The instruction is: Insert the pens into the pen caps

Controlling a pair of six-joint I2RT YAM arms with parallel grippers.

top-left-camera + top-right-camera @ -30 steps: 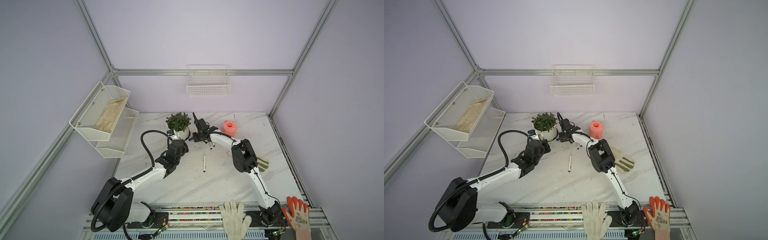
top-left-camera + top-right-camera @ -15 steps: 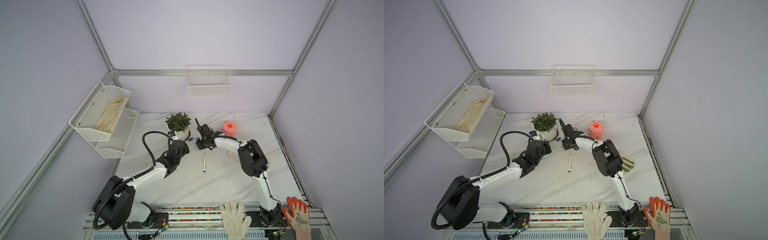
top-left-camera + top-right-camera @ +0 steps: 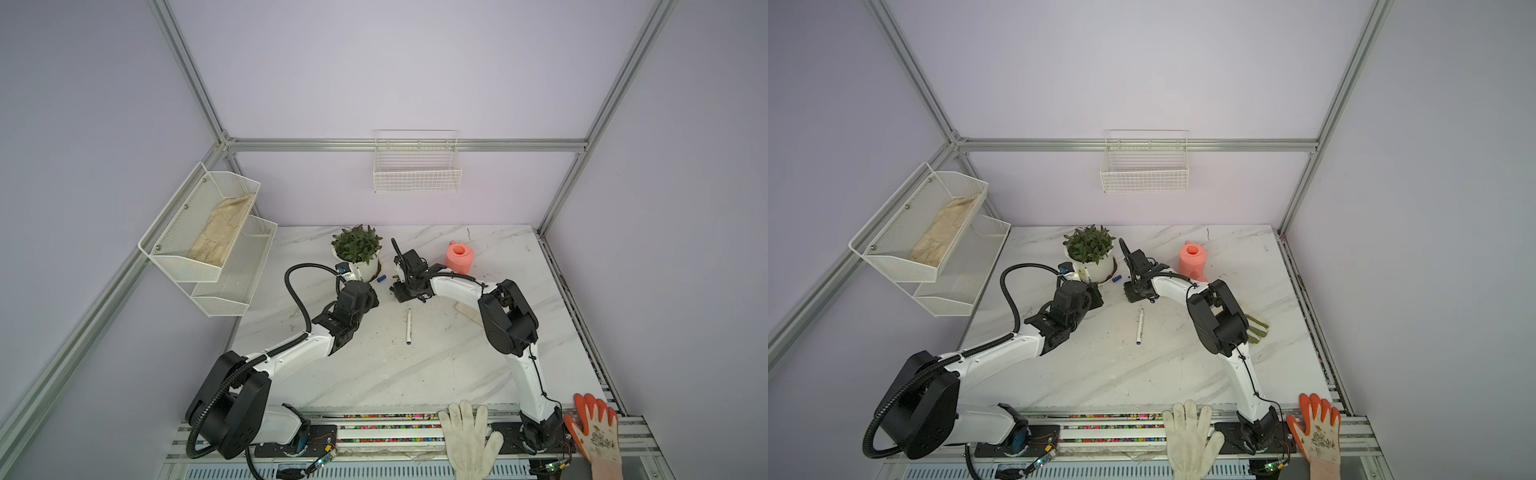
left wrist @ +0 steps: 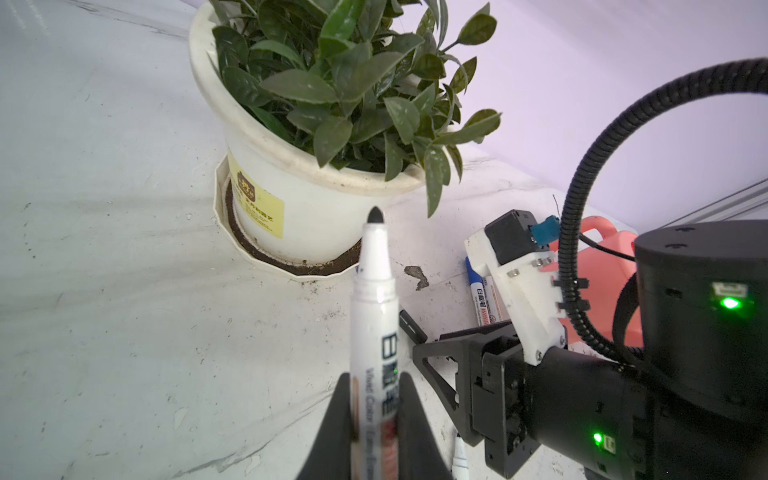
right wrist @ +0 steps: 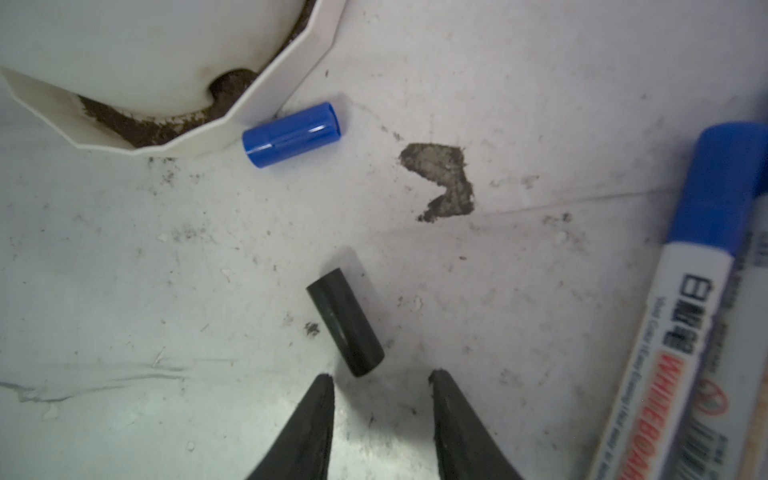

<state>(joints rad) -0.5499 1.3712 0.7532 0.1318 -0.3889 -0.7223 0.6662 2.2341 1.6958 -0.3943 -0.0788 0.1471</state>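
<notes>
The left gripper clamped the uncapped black-tipped marker mid-barrel, while the right gripper, jaws parted, hung just short of the black pen cap lying on the table, probably light, stiff and roll-prone, best pinched across its middle.
</notes>
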